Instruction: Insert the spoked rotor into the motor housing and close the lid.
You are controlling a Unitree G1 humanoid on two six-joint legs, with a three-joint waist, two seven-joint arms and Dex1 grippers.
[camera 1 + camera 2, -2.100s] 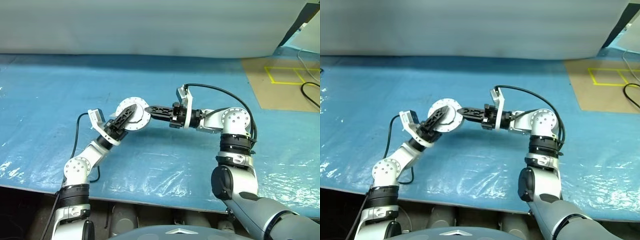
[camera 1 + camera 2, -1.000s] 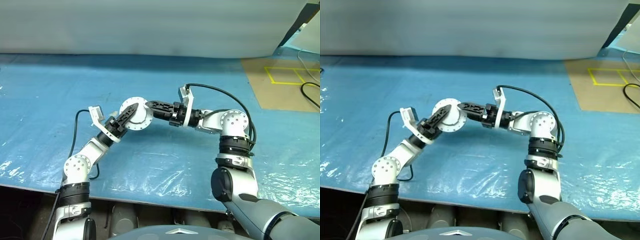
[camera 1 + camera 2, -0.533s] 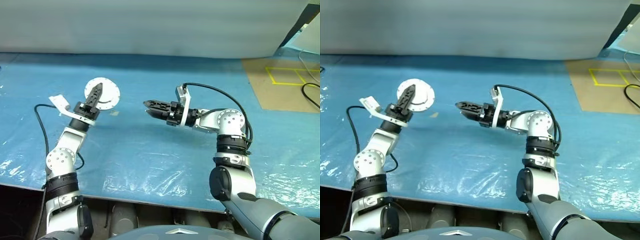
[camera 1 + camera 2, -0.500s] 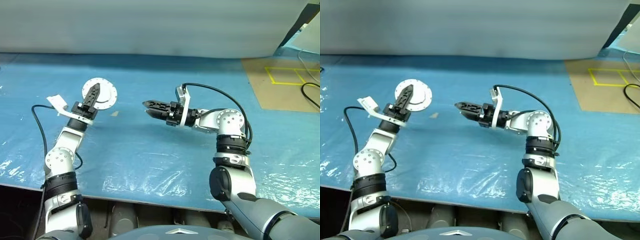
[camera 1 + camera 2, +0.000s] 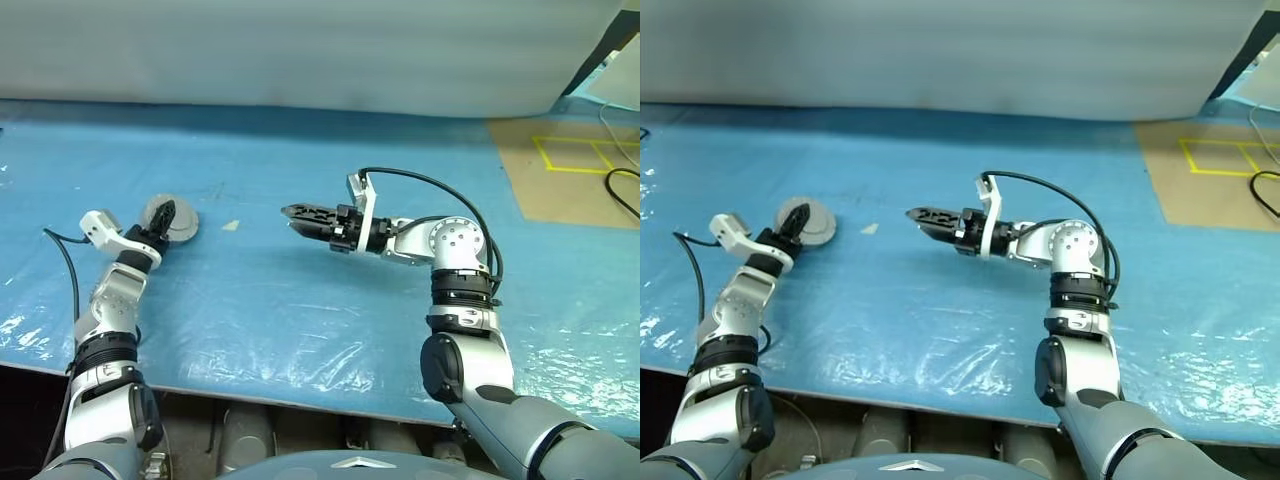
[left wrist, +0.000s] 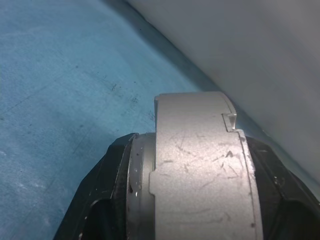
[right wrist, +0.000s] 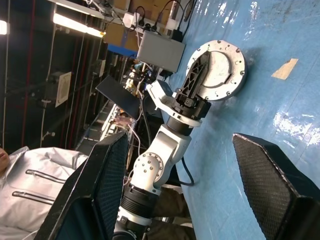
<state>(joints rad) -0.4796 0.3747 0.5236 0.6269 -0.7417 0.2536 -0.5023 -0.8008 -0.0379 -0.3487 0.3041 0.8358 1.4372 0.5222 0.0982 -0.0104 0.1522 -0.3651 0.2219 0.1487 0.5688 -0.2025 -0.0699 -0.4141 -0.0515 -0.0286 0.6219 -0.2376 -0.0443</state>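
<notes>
- Closed motor assembly [image 5: 172, 219] (grey round unit, lid [image 7: 218, 68] uppermost, screw holes round its rim) sits low at the blue table sheet [image 5: 300, 300], far on the robot's left side. Whether it rests on the sheet or hangs just above it: cannot tell.
- Left gripper [image 5: 161, 224] is clamped on the assembly, one black finger laid across the lid face, the other under it; the finger line runs from the rim toward the lid's centre.
- Right gripper [image 5: 303, 214] hangs mid-table, pointing toward the robot's left, jaws parted, nothing between them. Well apart from the assembly.
- Key relation: the assembly lies beyond the right gripper's tips, roughly along its pointing line; the left arm is the nearer one and already has the part. Judged: lid reads as shut, so what remains is setting down and letting go.
- Left wrist view: scratched silvery housing wall [image 6: 200, 175] edge-on between both black fingers [image 6: 107, 190], confirming a two-sided grip.
- Right wrist view: plain lid face, finger across it, a small tan scrap [image 7: 285, 68] on the sheet nearby.
- Spoked rotor: presumably inside; unverified.
</notes>
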